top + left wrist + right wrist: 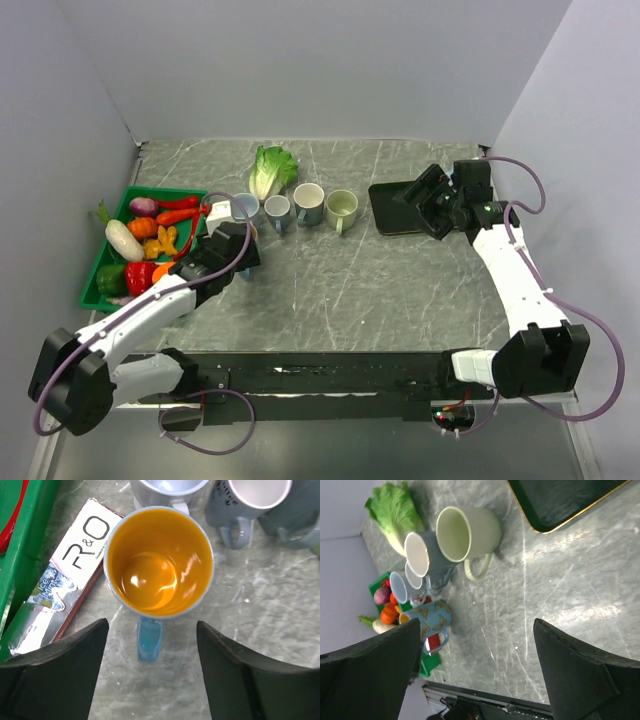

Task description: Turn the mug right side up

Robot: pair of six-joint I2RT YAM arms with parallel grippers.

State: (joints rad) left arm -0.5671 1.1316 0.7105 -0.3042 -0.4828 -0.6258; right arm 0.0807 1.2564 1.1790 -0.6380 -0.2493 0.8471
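Left wrist view looks straight down into the mug [160, 562], which stands right side up on the grey worktop [260, 610], its orange inside open to the camera and its blue handle pointing back between the left fingers [60, 670]. Those fingers are spread wide, 1 on each side of the handle, with no contact showing. A mint box [65, 595] lies flat just left of the mug, against the green tray [25, 540]. In the top external view, 4 other mugs [308, 203] stand in a row just beyond, with a lettuce [272, 170] behind them. The right fingers [580, 675] are also spread and hold nothing, hanging near the black tray [390, 215], well apart from the mug.
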